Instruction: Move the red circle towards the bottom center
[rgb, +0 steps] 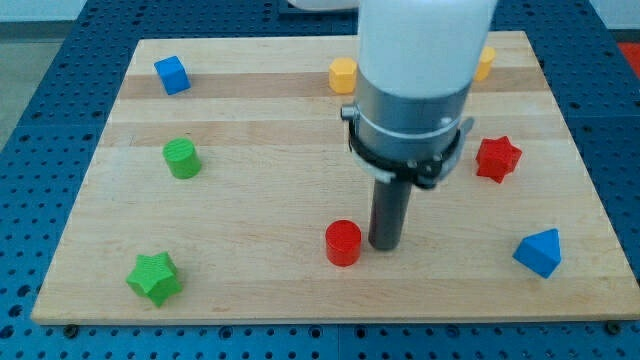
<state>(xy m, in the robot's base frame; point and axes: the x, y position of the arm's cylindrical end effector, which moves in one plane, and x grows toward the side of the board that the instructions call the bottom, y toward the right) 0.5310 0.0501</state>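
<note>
The red circle (343, 242) is a short red cylinder low on the wooden board (250, 290), just right of the view's centre. My tip (384, 245) is the lower end of the dark rod and stands just to the right of the red circle, touching it or nearly so. The arm's white and grey body (415, 80) hangs above and hides part of the board's upper middle.
A blue cube (172, 75) at upper left, a green cylinder (182, 158) at left, a green star (154, 277) at lower left. A yellow block (343, 75) at top centre, another yellow block (485, 62) partly hidden by the arm, a red star (497, 158) at right, a blue block (539, 251) at lower right.
</note>
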